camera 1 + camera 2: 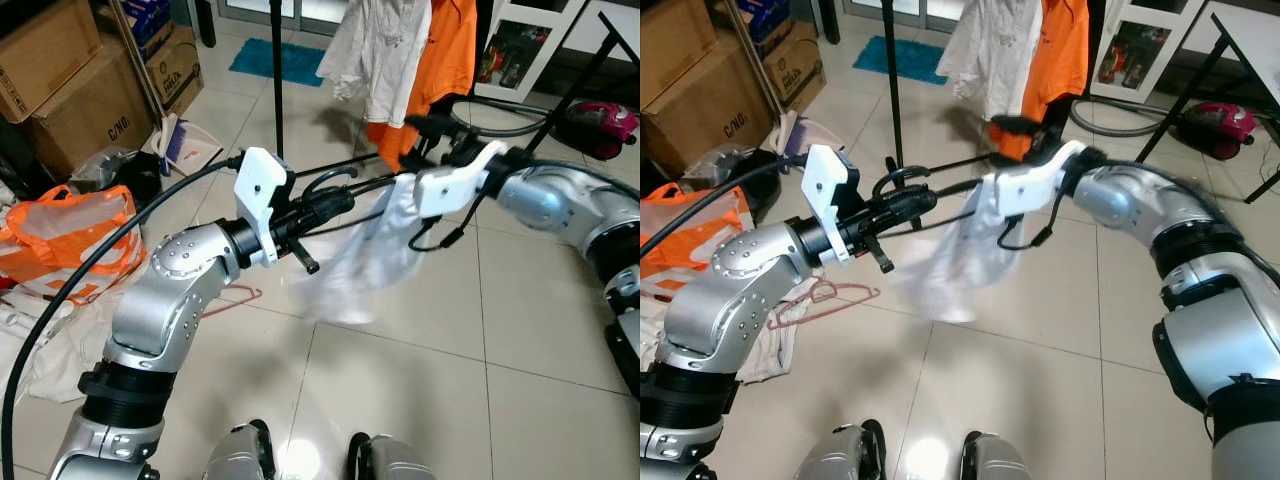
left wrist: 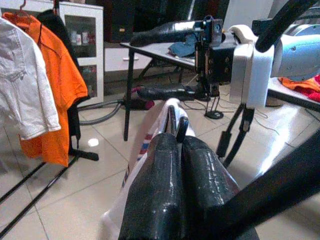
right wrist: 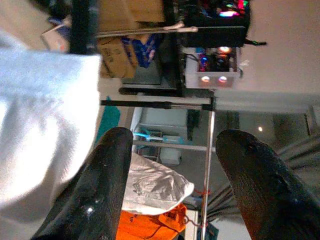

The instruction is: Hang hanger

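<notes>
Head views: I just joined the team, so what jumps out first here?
Both silver arms meet mid-frame, the left gripper shut on a black hanger with a white garment dangling over the tiled floor. Behind hang a white shirt and an orange shirt; the right gripper is open.

L gripper (image 2: 175,150) clamped, R gripper (image 3: 190,175) agape.

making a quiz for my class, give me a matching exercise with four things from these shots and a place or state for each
Things
1. left end effector
2. right end effector
3. orange shirt
4. pink hanger

Places or states
a. hangs on the rack
b. fingers apart, nothing between them
c. lies on the floor tiles
d. shut on the white garment's hanger

Pairs: 1-d, 2-b, 3-a, 4-c
</notes>
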You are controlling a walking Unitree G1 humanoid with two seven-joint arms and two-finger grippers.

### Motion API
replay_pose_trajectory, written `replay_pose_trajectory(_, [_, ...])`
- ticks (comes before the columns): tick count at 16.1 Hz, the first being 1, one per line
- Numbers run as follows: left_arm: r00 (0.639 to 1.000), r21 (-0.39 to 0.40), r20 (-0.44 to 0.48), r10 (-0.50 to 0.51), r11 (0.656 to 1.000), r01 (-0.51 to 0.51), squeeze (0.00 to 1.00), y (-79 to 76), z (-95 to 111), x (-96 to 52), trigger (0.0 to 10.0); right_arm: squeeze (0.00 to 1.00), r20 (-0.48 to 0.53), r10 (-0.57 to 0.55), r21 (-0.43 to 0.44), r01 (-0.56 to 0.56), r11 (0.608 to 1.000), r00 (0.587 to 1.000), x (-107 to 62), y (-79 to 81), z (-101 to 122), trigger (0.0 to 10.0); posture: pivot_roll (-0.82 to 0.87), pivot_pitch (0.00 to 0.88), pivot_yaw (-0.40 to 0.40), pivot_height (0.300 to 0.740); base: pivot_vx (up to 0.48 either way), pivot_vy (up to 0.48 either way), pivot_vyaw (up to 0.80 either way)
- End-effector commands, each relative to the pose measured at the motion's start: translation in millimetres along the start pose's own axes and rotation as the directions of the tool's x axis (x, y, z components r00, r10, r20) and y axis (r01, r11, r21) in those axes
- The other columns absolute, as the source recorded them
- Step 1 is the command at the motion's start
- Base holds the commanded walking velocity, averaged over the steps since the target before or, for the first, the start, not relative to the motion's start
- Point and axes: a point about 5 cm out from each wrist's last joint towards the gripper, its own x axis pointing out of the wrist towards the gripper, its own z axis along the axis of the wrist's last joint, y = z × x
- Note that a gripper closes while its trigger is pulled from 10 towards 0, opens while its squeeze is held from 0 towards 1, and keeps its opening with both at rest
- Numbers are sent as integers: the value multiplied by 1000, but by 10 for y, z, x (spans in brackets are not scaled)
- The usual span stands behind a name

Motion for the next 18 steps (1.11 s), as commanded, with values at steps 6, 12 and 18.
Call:
replay_pose_trajectory(6, [987,47,136,-81,996,75,0,-102,252,49,10000,0,143,-119,113,103,988,983,-1,-205,171,10000,-91,160,-53,740,0,0,0])
replay_pose_trajectory(12, [986,6,162,-46,999,46,0,-63,222,75,10000,0,257,-201,200,152,968,945,31,-433,383,10000,-101,154,-58,740,0,0,0])
replay_pose_trajectory(18, [966,-82,233,115,992,-98,0,88,179,165,10000,0,303,-236,282,150,948,923,0,-587,518,10000,-126,149,-84,740,0,0,0])
